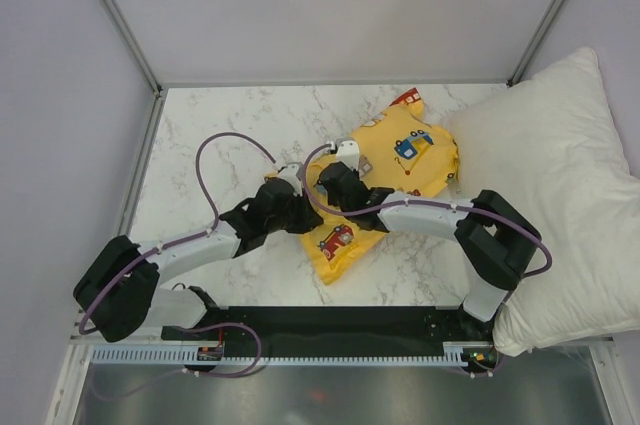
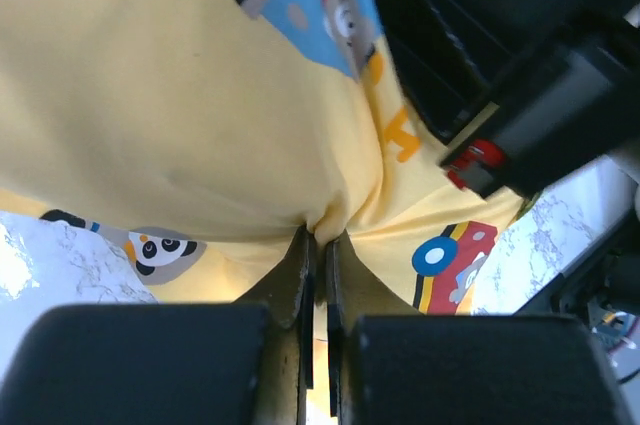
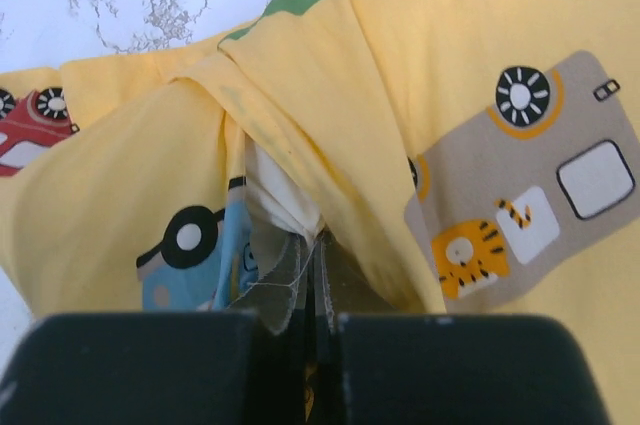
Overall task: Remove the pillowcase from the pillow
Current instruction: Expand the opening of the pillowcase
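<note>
Top external view: the pillowcase [image 1: 400, 170] lies crumpled in the middle of the marble table [image 1: 230, 125]. Its far right part bulges, and a flatter end points toward the near edge. Both arms reach in over its left side, where their black wrists crowd together and cover that part of the cloth. A large white pillow [image 1: 565, 175] rests at the right, just beside the case and hanging past the table's right edge. The right arm's elbow is close to it. Purple cables [image 1: 215, 160] arc over the bare marble on the left.

Left wrist view: the left gripper [image 2: 318, 240] is clenched, pinching a small fold of yellow cloth at its fingertips. The right arm's black body fills the upper right, just beyond that fold.

Right wrist view: the right gripper [image 3: 310, 245] is clenched on a gathered fold of the case. A pale cream strip [image 3: 272, 190] shows between the yellow folds just above the tips; it is not the pillow.
</note>
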Motion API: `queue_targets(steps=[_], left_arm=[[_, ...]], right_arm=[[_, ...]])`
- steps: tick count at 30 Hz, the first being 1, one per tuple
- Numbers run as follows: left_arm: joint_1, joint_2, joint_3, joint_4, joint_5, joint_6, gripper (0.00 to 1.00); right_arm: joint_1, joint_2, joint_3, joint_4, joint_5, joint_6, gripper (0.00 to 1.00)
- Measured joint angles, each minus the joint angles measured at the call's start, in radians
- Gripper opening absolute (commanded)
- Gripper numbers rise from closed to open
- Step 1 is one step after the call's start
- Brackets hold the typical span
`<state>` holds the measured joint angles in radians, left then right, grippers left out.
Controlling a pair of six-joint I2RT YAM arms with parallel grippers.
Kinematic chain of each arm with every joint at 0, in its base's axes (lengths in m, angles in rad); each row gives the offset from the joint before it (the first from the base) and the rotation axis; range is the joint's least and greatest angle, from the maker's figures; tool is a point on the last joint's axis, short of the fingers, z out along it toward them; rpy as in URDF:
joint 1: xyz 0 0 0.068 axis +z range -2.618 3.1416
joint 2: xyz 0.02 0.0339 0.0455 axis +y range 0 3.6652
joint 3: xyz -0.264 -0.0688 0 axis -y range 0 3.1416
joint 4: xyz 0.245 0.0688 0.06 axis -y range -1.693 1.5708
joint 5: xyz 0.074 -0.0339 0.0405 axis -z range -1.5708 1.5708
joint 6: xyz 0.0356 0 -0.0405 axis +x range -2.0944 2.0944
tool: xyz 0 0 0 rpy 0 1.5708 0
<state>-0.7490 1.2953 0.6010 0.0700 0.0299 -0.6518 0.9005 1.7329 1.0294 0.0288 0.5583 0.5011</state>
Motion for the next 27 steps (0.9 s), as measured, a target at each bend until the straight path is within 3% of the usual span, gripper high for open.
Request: queue_targets(steps=[7,15,21,27], left_arm=[[0.141,0.031,0.039,-0.047,0.141,0.001,0.02],[0.277,0.188,0.243,-0.236,0.192,0.051,0.02],[0.391,0.283,0.417,-0.274,0.036,0.13,0.02],[0.476,0.32,0.494,-0.28,-0.082,0.199,0.02]], right_arm=[[0.006,-0.077,-0.071,0.04,-0.012,0.003,0.0],[0.034,-0.081,-0.055,0.048,0.001,0.004,0.0],[0.078,-0.083,-0.03,-0.03,-0.047,0.003,0.0],[0.108,-0.078,-0.018,-0.129,-0.119,-0.001,0.0]])
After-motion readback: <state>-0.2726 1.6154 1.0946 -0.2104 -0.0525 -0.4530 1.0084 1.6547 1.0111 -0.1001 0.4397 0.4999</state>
